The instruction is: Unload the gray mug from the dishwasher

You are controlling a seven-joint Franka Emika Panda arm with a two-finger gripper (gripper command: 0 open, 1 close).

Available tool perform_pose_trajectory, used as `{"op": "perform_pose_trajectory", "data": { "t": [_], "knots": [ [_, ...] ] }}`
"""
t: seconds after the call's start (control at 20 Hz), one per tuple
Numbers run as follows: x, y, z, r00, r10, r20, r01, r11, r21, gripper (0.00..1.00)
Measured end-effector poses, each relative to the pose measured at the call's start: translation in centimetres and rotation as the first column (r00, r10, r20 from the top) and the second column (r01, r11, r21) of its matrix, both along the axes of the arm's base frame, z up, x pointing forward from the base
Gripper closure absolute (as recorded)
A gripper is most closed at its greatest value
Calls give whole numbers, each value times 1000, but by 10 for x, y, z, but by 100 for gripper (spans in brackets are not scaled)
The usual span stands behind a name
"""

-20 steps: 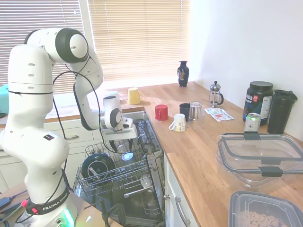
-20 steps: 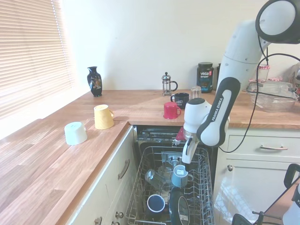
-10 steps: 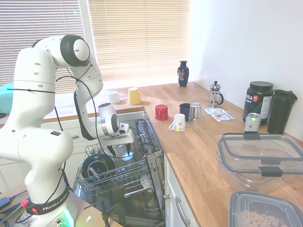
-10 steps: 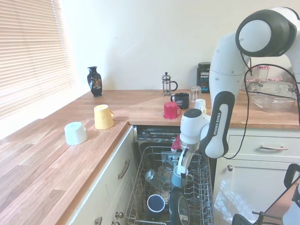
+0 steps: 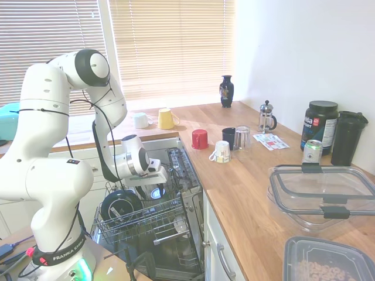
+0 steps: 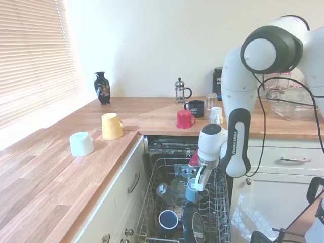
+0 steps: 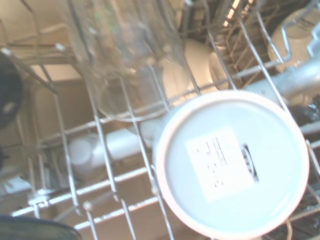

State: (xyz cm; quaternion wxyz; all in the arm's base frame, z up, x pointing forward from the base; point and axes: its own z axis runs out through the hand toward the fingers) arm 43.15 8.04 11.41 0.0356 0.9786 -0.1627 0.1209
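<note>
One gray mug under hand, base label wrist-only

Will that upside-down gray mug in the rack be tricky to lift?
Probably rigid and breakable: the gray mug looks like glazed ceramic. Its smooth base may be slippery. Standing base-up between the wires of the dishwasher rack, it could snag or tip when lifted.

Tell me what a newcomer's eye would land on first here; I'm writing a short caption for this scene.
The big white arm dominates, bending down from the counter's height so its gripper hangs right over the gray mug standing upside down in the dishwasher rack. Next come the bright cups on the wooden counter: a red mug behind the dishwasher and a yellow cup standing upside down near the window blinds.
</note>
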Motion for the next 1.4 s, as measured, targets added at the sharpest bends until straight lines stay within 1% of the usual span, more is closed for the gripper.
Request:
{"op": "perform_pose_trajectory", "data": {
  "t": [0.25,0.55,0.75,0.8,1.0,1.4],
  "knots": [
    [-2,-3,-23,1000,17,-6,-17,1000,-1,0],
    [28,-13,-41,1000,18,10,-18,1000,-1,0],
    [35,-14,-58,1000,27,1,-27,1000,-7,0],
    [35,-13,-60,1000,30,1,-30,1000,-6,100],
    [36,-10,-61,999,32,5,-32,999,7,100],
    [36,-7,-62,999,38,3,-38,999,9,100]
  ]
}}
